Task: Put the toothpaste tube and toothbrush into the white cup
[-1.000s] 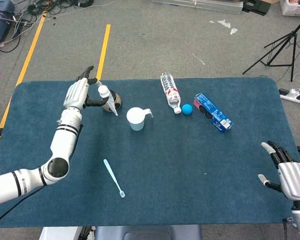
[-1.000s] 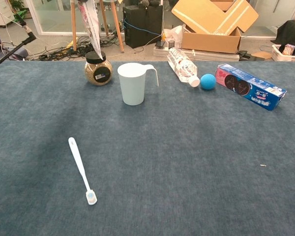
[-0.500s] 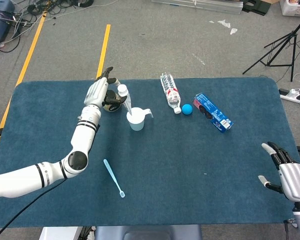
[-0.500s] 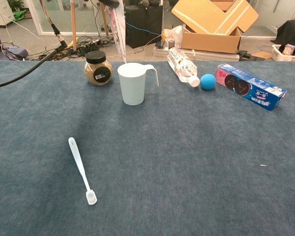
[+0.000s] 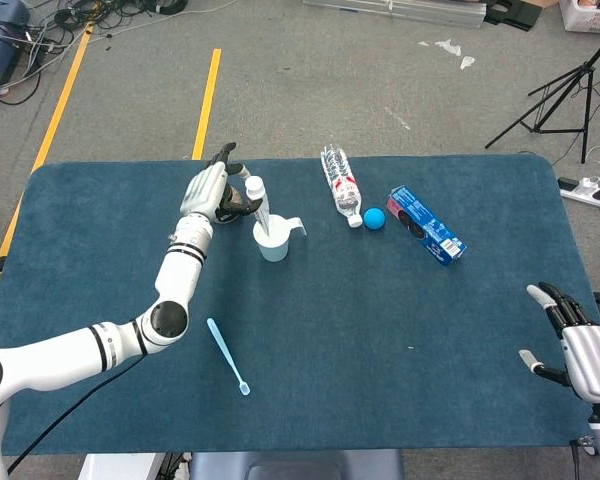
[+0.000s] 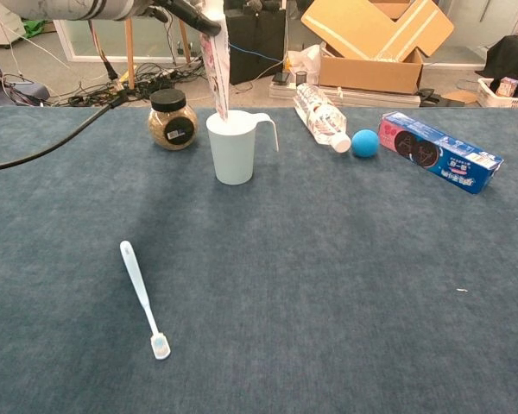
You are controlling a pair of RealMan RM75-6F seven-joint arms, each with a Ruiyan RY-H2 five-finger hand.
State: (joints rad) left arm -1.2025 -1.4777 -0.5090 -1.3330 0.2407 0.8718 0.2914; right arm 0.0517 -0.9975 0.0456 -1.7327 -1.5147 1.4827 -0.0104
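- Head view: our left hand (image 5: 206, 190) has carried the toothpaste tube (image 5: 259, 208) from beside the jar to the white cup (image 5: 272, 238), fingers clamped near its cap; right hand (image 5: 580, 350) idles, fingers apart.
- Chest view: the tube's tail now seems to dip inside the cup's rim; the toothbrush (image 6: 143, 297) lies untouched, so lowering the tube further comes next.

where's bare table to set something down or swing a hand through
Bare carpet runs from the toothbrush across to the right hand, below the white cup. The back edge is crowded: jar, cup, bottle, blue ball, box.
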